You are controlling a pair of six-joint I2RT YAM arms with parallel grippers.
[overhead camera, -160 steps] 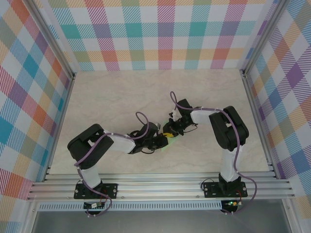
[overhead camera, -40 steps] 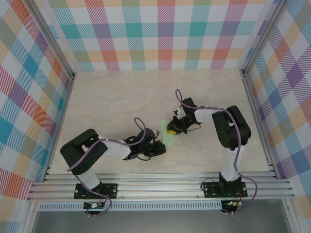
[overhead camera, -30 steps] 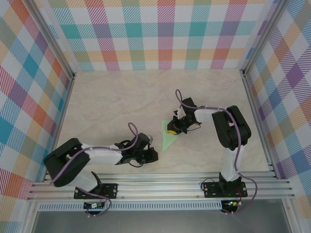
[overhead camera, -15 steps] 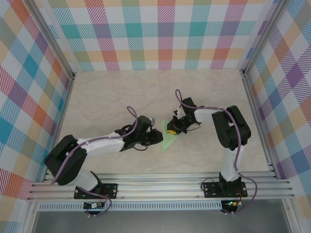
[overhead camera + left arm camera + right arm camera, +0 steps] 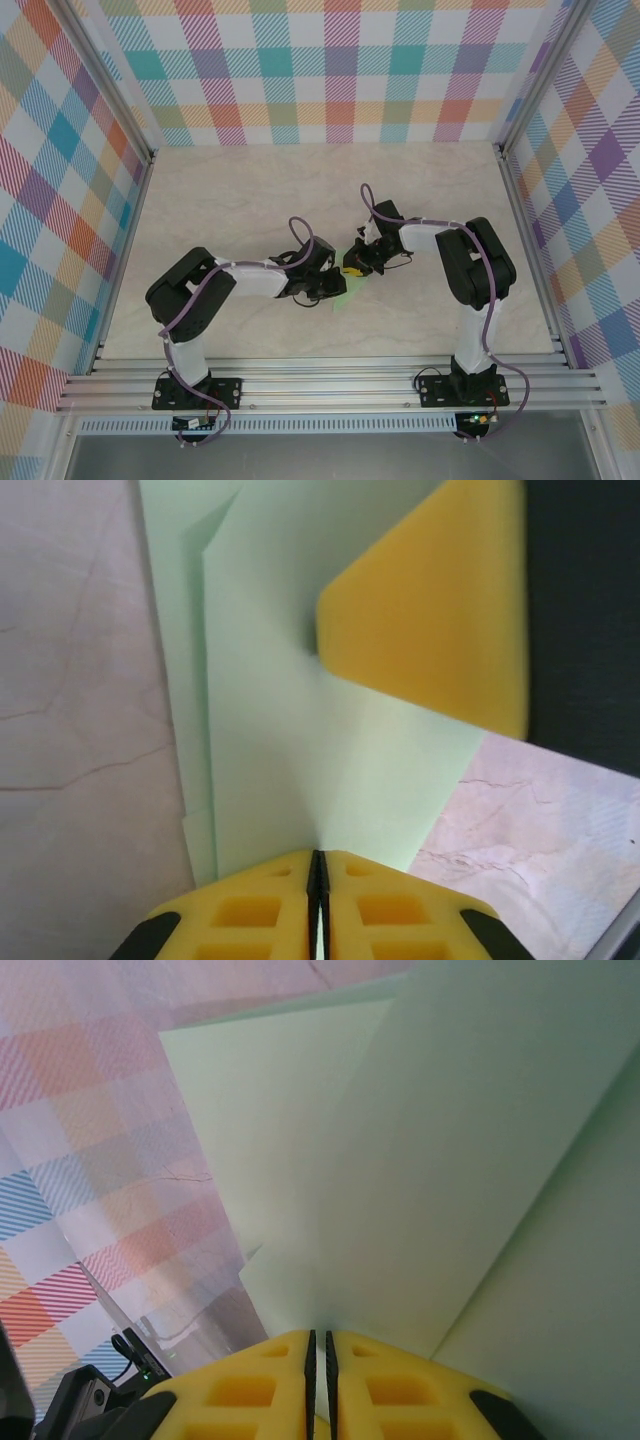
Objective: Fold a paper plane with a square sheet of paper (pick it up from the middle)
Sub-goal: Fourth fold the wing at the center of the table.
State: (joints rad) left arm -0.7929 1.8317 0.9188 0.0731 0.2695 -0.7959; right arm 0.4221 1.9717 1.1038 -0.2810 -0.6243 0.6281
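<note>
Along the bottom edge of the overhead view runs an aluminium rail [image 5: 330, 385] with both arm bases bolted to it. The left arm [image 5: 215, 290] rises from the lower left and bends rightward, and the right arm [image 5: 470, 262] rises from the lower right and bends leftward. The left jaws and right jaws nearly meet just right of the frame's centre, low over a pale marbled tabletop [image 5: 250, 200]. Between them sits the folded paper [image 5: 339, 296], a small sliver of pale mint green that is mostly hidden under the two black wrists. In the left wrist view, the two yellow pads [image 5: 250, 910] at the bottom edge are pressed flat together. The paper's near end narrows into the seam between them, so the left jaws are clenched on it. From there the paper fans upward across the frame, with a lower layer peeking out along its left side and the tabletop visible at left and lower right. A yellow pad [image 5: 430, 610] of the right jaws lies against the paper at upper right. In the right wrist view, the yellow pads [image 5: 250, 1390] at the bottom are likewise squeezed together, with the paper running into their seam, so the right jaws are gripping it too. Creased layers of paper fill the centre and right of that frame. Farthest back, colourful plaid walls [image 5: 340, 70] enclose the tabletop.
</note>
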